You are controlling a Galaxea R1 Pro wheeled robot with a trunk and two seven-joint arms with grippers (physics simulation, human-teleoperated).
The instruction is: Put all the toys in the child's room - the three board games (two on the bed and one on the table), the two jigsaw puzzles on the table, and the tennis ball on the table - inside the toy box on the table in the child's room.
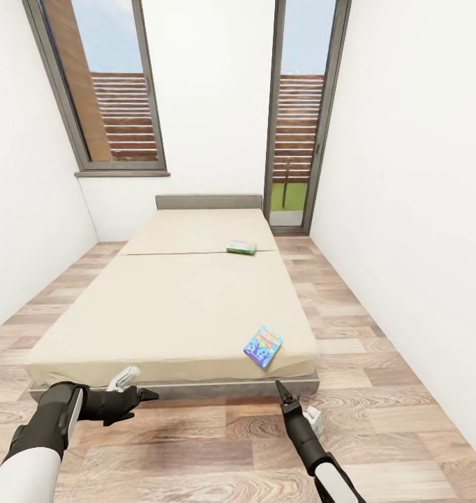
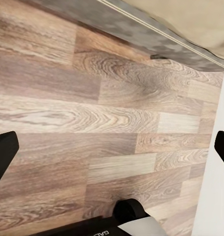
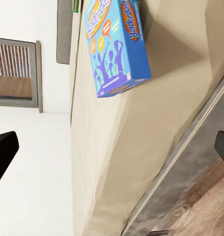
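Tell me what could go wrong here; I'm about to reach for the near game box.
The blue board game lies near the bed's foot corner, so a nudge might push it onto the floor. The right gripper is low by the bed frame and could catch it. The green board game sits far up the mattress, probably needing repositioning.

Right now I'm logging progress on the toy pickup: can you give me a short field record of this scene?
place: bedroom, robot at the foot of the bed
near game: blue board game lying near the bed's foot corner on the right
far game: green board game lying farther up the mattress
left gripper: open, empty, above the floor
right gripper: open, empty, pointing toward the blue game
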